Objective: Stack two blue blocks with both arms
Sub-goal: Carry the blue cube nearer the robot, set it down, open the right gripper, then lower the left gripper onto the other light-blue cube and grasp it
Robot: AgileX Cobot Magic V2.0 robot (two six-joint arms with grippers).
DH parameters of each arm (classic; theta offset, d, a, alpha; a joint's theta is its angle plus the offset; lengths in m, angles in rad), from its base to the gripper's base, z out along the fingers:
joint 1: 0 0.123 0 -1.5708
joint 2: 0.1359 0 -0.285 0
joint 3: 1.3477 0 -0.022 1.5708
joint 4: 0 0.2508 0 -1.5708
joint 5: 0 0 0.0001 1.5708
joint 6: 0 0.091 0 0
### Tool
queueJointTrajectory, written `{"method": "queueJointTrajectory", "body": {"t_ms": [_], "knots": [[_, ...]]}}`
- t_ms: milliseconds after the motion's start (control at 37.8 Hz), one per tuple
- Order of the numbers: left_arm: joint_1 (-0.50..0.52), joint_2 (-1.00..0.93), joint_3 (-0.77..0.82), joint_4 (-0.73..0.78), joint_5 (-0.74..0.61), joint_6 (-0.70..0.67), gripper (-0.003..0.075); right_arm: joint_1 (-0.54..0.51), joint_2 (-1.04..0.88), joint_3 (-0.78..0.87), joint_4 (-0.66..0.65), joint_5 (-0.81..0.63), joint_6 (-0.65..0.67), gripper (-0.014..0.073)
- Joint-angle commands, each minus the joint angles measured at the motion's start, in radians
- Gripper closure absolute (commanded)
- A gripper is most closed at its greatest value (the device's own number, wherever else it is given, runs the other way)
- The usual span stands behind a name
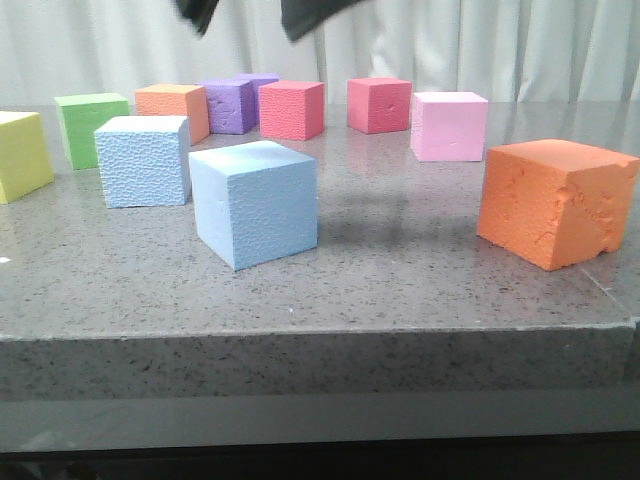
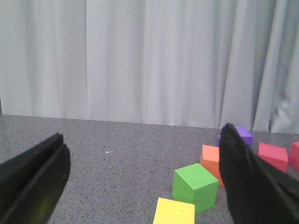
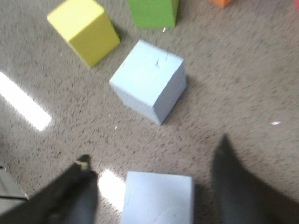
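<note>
Two blue blocks rest apart on the grey table. The nearer blue block (image 1: 255, 203) is turned slightly; the other blue block (image 1: 143, 160) stands behind it to the left. My right gripper (image 3: 154, 154) is open and hovers over the nearer blue block (image 3: 159, 198), which lies on the table well below its fingers. The far blue block (image 3: 148, 79) is ahead of it. Dark gripper parts (image 1: 305, 18) show at the top edge of the front view, above the nearer block. My left gripper (image 2: 142, 133) is open and holds nothing; neither blue block shows in its view.
On the left are a yellow cube (image 1: 20, 155) and a green cube (image 1: 90, 128). Orange (image 1: 172, 108), purple (image 1: 230, 105), red (image 1: 292, 108) and pink (image 1: 448, 125) cubes line the back. A chipped orange cube (image 1: 555, 200) sits front right. The table edge (image 1: 320, 335) is close.
</note>
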Motion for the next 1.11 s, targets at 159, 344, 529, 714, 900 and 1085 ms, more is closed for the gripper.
{"method": "queueJointTrajectory", "body": {"t_ms": [159, 344, 529, 714, 900, 1085], "knots": [[0.003, 0.009, -0.028, -0.01, -0.087, -0.005, 0.0101, -0.161, -0.144, -0.036, 0.006, 0.054, 0.0, 0.0668], [0.003, 0.009, -0.028, -0.01, -0.087, -0.005, 0.0101, -0.402, -0.253, -0.013, -0.006, 0.217, -0.011, 0.0661], [0.003, 0.009, -0.028, -0.01, -0.096, -0.005, 0.0101, -0.596, -0.467, 0.227, -0.085, 0.142, -0.017, 0.0661], [0.003, 0.009, -0.028, -0.011, -0.11, -0.005, 0.0101, -0.598, -0.735, 0.56, -0.116, -0.107, -0.017, 0.0661], [0.003, 0.021, -0.028, -0.011, -0.119, -0.005, 0.0101, -0.598, -0.933, 0.776, -0.116, -0.188, -0.017, 0.0661], [-0.004, 0.085, -0.046, -0.011, -0.106, -0.005, 0.0101, -0.598, -1.063, 0.9, -0.116, -0.22, -0.017, 0.0661]]}}
